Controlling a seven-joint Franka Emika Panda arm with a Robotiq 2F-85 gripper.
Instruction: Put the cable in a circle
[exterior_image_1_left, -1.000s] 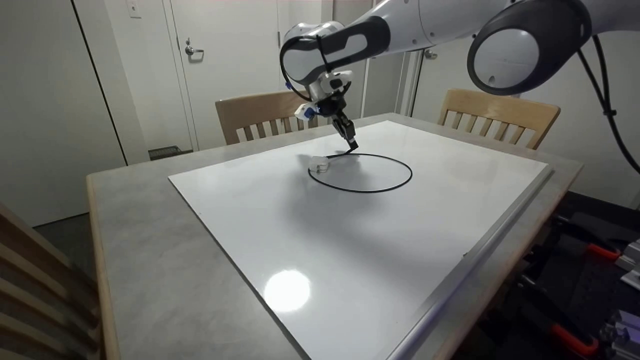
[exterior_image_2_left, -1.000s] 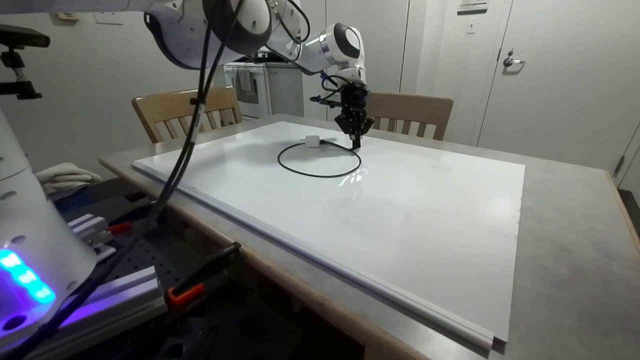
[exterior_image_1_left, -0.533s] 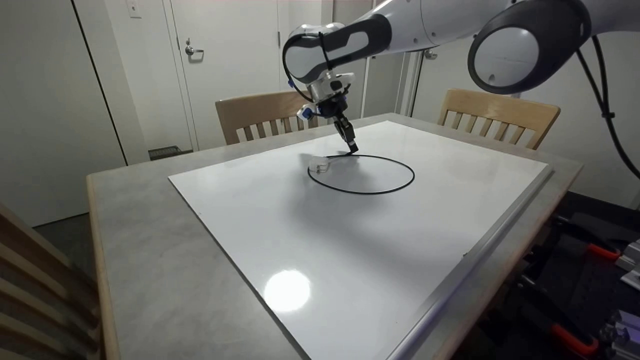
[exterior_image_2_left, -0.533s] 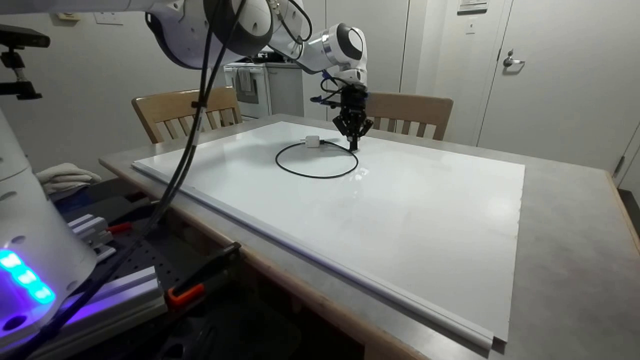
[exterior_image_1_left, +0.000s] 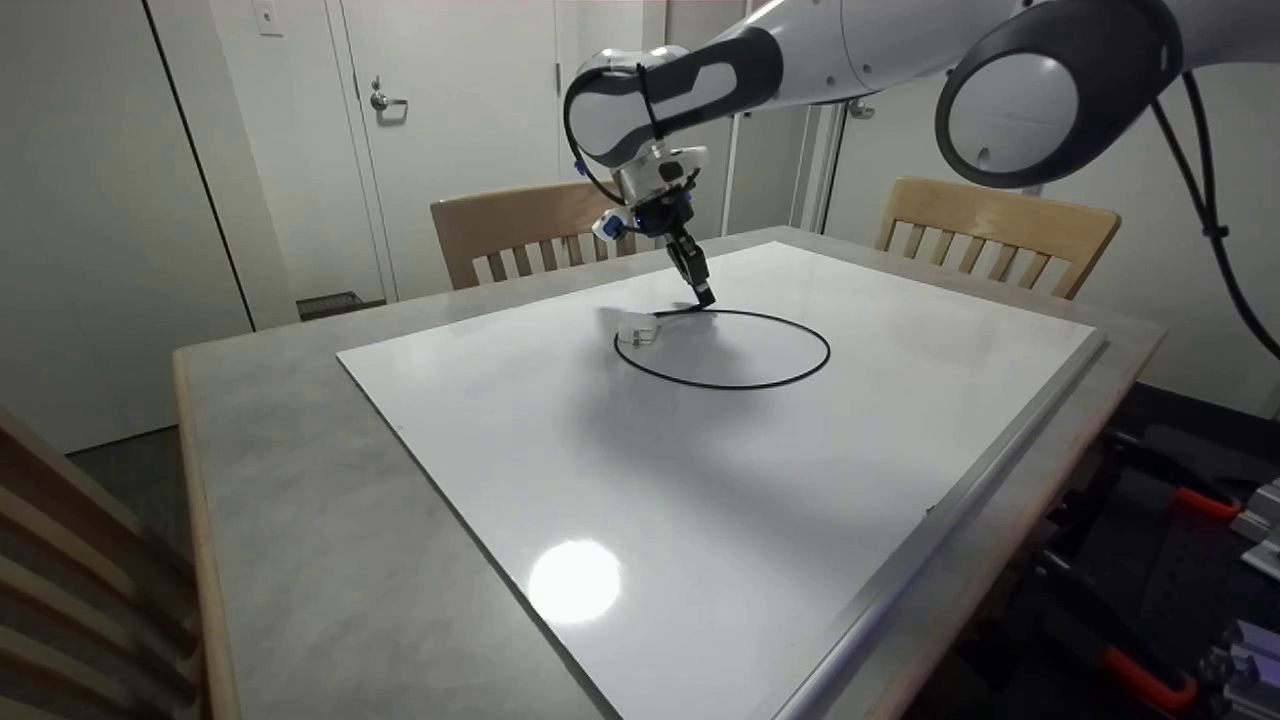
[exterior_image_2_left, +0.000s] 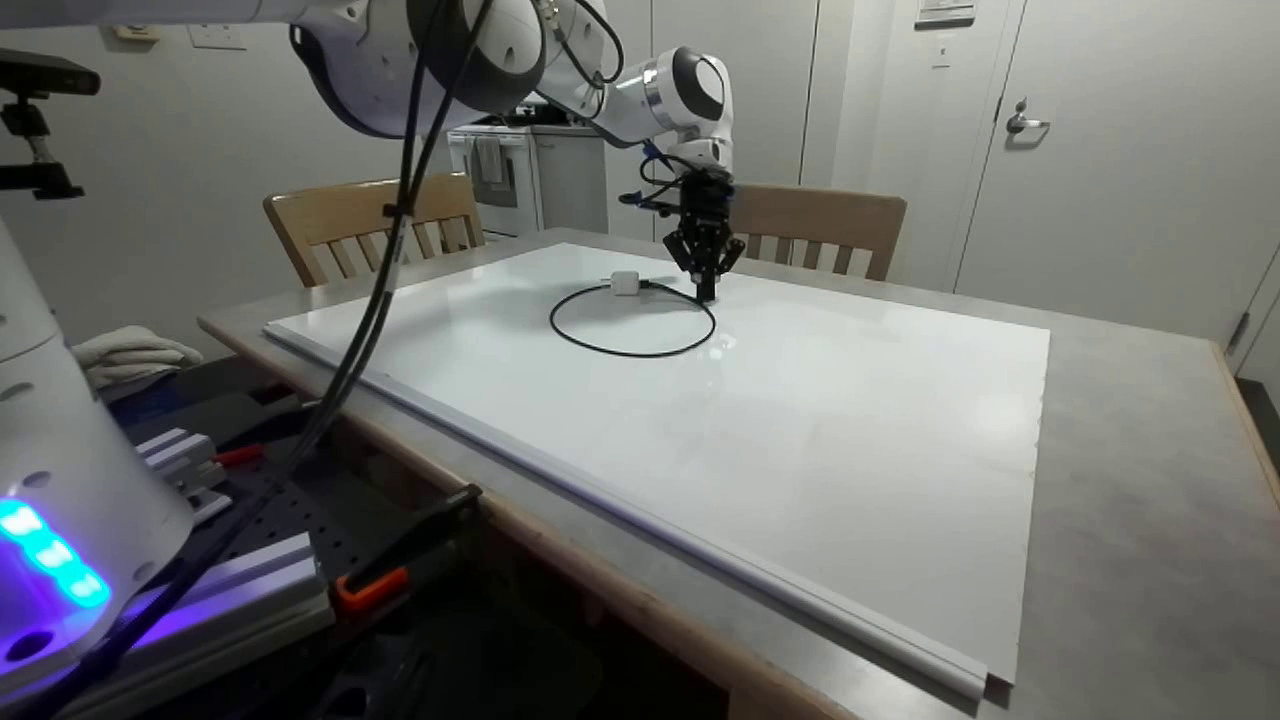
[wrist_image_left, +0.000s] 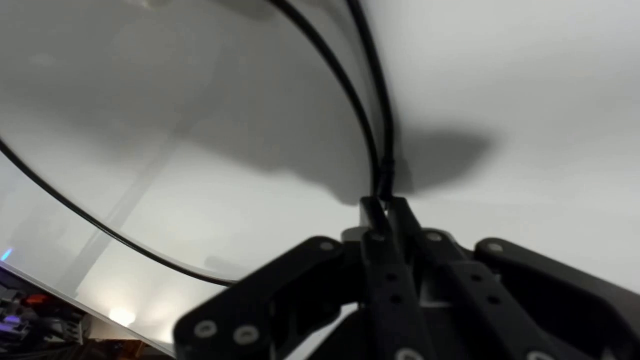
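Whiteboard (exterior_image_1_left: 740, 470) carries black cable (wrist_image_left: 388, 130) looped beside white power adapter (exterior_image_2_left: 625, 283), gripper fingers (wrist_image_left: 405, 220) nearly together at the cable's end, can't tell if gripping, presumably there to close the circle.

You are working in what looks like a dining or break area open to a kitchen; you cannot tell whether it belongs to a home or an office. In an exterior view you see a white kitchen range (exterior_image_2_left: 527, 152) with a dish towel (exterior_image_2_left: 489, 163) hanging on its front, next to a grey cabinet (exterior_image_2_left: 572, 185). Slat-back wooden chairs (exterior_image_1_left: 1005, 207) stand around your grey-topped table (exterior_image_1_left: 290, 480), and the white doors (exterior_image_2_left: 1140, 200) carry lever handles (exterior_image_2_left: 1030, 124). Your side of the table reads more like a robotics lab: the lit arm base (exterior_image_2_left: 85, 475), a perforated mounting plate (exterior_image_2_left: 310, 525), metal profiles (exterior_image_2_left: 262, 580), orange-handled clamps (exterior_image_2_left: 372, 592) and a camera (exterior_image_2_left: 45, 73) on a bracket.
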